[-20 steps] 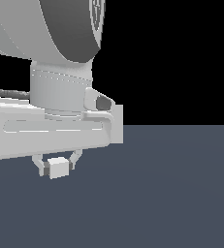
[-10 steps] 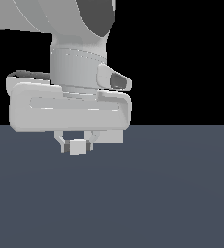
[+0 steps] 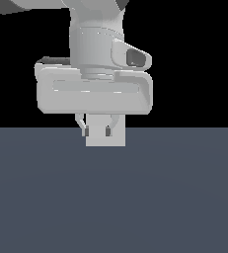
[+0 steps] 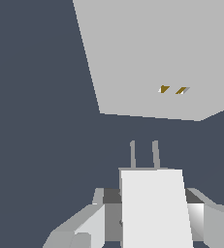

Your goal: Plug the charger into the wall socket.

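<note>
While my gripper (image 3: 96,131) clamps the small white box-shaped charger (image 4: 154,208), its prongs (two) sit apart from the flat white square wall socket (image 4: 147,53); insertion remains.

Flat, even simulator light here, sharp edge to edge, no blur or lens distortion. The black backdrop swallows everything above the matte slate-grey floor (image 3: 174,197). Soft shading only on the pale grey robot hand housing (image 3: 93,94); no cast shadows, no glare.
</note>
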